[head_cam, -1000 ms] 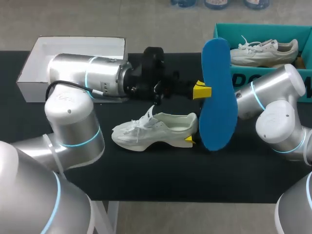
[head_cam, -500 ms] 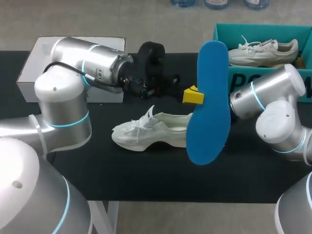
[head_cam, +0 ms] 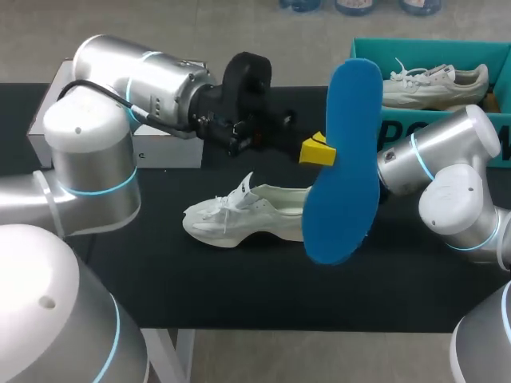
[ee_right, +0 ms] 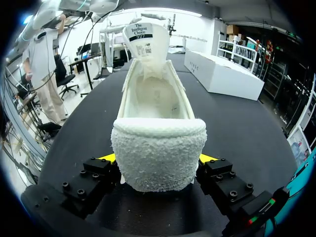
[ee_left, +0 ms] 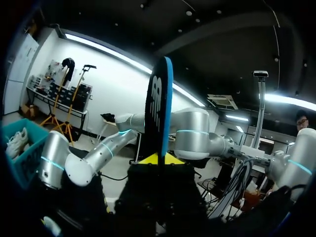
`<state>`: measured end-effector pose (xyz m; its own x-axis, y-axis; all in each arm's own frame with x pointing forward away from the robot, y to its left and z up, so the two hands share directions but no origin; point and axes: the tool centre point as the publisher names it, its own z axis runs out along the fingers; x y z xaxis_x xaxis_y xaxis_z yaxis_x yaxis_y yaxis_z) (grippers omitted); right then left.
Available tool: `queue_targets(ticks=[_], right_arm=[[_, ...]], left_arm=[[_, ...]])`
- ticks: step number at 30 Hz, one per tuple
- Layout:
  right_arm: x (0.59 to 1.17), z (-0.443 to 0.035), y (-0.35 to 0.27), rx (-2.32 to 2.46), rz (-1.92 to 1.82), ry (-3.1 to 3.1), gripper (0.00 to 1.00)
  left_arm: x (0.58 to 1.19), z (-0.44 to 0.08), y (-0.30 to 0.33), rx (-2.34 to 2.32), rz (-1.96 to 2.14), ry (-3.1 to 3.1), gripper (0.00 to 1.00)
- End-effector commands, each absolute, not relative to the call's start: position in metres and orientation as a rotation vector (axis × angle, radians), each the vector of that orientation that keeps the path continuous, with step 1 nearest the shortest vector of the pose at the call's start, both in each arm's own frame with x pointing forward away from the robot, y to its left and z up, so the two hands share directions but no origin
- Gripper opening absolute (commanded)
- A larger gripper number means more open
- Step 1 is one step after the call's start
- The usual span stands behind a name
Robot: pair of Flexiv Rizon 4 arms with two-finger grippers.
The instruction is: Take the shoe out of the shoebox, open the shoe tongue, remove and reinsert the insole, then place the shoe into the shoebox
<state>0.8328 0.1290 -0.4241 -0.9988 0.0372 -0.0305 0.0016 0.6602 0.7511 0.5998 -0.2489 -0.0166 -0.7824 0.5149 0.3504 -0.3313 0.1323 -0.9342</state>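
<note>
My left arm (head_cam: 136, 80) comes in over the far side of the surface (head_cam: 239, 287), and my left claw (head_cam: 318, 150) is clamped on the blue insole (head_cam: 343, 167). It holds the insole upright in the air, out of the shoe. From the left wrist the insole (ee_left: 159, 108) shows edge-on, rising straight up from between that claw's (ee_left: 159, 159) two yellow tips, which pinch it from both sides. The white shoe (head_cam: 247, 215) stands on its sole near the middle of the surface, toe toward my left and heel toward my right, outside the shoebox. Seen from above, the insole hangs in front of the heel and hides my right claw, though my right arm (head_cam: 447, 175) reaches in from that side. The right wrist view settles it: my right claw (ee_right: 157, 160) is closed on the shoe's (ee_right: 155, 148) fuzzy heel, a yellow tip pressed against each side. The tongue (ee_right: 143, 39) is pulled up and forward, and the pale inside lies open to view. The white shoebox (head_cam: 164, 152) sits open at the far left of the surface, partly behind my left arm and apart from the shoe. A teal bin (head_cam: 375, 46) at the far right holds another white shoe (head_cam: 435, 84).
</note>
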Motion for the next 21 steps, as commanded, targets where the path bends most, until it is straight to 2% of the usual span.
queue_targets(ticks=[1,3,4,5,6,10,12,16,21], right_arm=[[0.834,-0.431,0.132,0.035,1.273,2.822,0.0],[0.834,-0.431,0.132,0.035,1.273,2.822,0.0],[0.834,-0.431,0.132,0.035,1.273,2.822,0.32],[0.834,-0.431,0.132,0.035,1.273,2.822,0.94],[0.834,-0.431,0.132,0.035,1.273,2.822,1.0],[0.834,-0.431,0.132,0.035,1.273,2.822,1.0],[0.836,-0.402,0.146,-0.072,1.27,2.803,1.0],[0.844,-0.375,0.166,-0.194,1.048,2.88,1.0],[0.852,-0.369,0.164,-0.178,0.799,2.988,1.0]], left_arm=[[0.597,-0.02,-0.238,-0.128,1.77,-1.79,0.0],[0.597,-0.02,-0.238,-0.128,1.77,-1.79,0.0],[0.597,-0.02,-0.238,-0.128,1.77,-1.79,0.0],[0.597,-0.02,-0.238,-0.128,1.77,-1.79,0.0],[0.597,-0.02,-0.238,-0.128,1.77,-1.79,0.0],[0.597,-0.02,-0.238,-0.128,1.77,-1.79,0.0],[0.597,-0.02,-0.238,-0.128,1.77,-1.79,0.0],[0.597,-0.02,-0.238,-0.128,1.77,-1.79,0.0],[0.597,-0.02,-0.238,-0.128,1.77,-1.79,0.0]])
